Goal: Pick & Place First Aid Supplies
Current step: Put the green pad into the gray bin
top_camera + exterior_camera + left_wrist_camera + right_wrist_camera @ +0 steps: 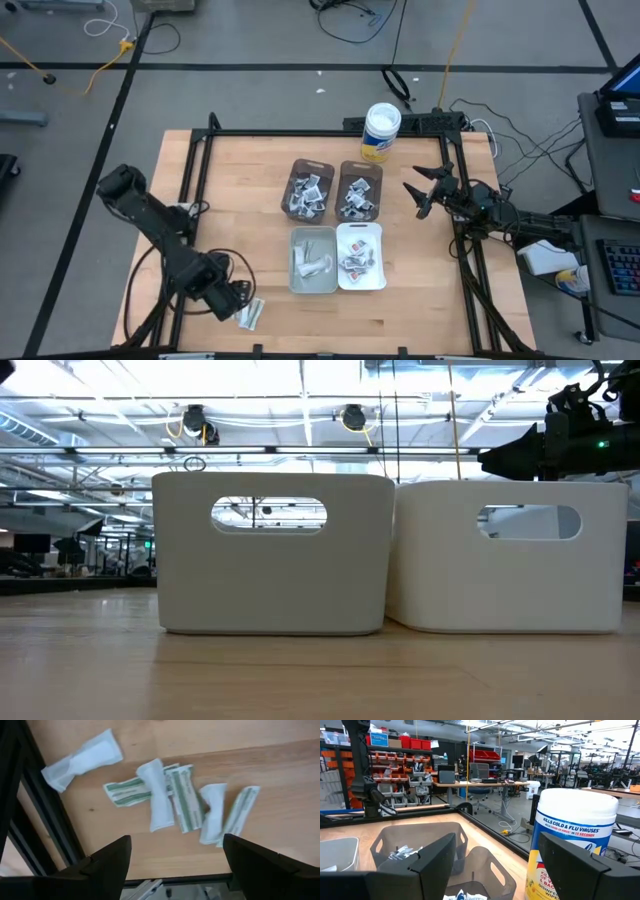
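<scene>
Several overlapping packets (180,800) partly hide each other below left end effector (175,865)

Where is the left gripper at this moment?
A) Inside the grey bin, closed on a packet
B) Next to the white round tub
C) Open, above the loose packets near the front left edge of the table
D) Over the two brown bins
C: in the left wrist view the left gripper stands open above the loose packets lying on the wooden table, and the high view shows it near the front left edge, gripping nothing.
</scene>
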Available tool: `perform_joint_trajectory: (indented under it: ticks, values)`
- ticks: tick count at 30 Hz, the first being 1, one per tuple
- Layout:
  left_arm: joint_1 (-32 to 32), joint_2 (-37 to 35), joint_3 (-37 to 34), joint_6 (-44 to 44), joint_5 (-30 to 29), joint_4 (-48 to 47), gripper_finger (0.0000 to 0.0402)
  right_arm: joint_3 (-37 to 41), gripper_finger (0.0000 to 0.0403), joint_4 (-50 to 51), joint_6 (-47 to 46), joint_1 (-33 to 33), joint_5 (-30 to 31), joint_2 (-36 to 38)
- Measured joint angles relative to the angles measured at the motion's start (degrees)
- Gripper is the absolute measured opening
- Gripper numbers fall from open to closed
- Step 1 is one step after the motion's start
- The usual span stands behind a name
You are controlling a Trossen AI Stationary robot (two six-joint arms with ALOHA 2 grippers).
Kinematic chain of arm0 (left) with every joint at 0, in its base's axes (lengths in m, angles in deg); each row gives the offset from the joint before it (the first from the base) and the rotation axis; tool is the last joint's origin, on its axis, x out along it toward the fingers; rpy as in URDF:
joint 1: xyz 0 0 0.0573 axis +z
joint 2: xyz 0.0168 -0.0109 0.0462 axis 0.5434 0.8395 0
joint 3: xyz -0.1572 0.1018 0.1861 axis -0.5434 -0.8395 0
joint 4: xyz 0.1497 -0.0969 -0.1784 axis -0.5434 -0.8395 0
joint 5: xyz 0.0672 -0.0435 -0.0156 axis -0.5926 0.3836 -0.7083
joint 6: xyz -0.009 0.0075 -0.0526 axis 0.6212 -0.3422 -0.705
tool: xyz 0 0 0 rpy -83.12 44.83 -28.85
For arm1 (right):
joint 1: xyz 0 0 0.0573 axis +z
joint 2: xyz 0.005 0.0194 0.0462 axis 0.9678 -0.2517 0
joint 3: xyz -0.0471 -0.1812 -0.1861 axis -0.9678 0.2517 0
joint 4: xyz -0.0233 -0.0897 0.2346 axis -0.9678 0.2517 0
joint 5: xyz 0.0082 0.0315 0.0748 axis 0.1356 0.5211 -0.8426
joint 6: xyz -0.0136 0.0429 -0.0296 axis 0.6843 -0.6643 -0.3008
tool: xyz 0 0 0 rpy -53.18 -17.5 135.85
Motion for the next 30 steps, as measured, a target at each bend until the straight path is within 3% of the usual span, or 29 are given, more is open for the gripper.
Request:
perform_joint_trajectory:
  ticks: [10,18,23,30]
  values:
    - [-0.54,0.06,-14.46,-0.74,1.66,18.20,0.0314,0.00,0.0279,0.00,0.00,0.01,0.00,0.00]
    - [-2.02,0.14,-21.26,-1.53,0.47,24.14,0.0301,-0.01,0.0279,0.00,0.00,0.01,0.02,-0.01]
    - [-2.69,0.14,-21.81,-1.46,0.11,25.38,0.0263,0.00,0.0279,0.00,0.00,0.02,0.02,0.00]
    - [-2.94,0.14,-21.81,-0.80,0.16,24.90,0.0180,-0.01,0.0279,0.00,0.00,0.00,0.00,0.01]
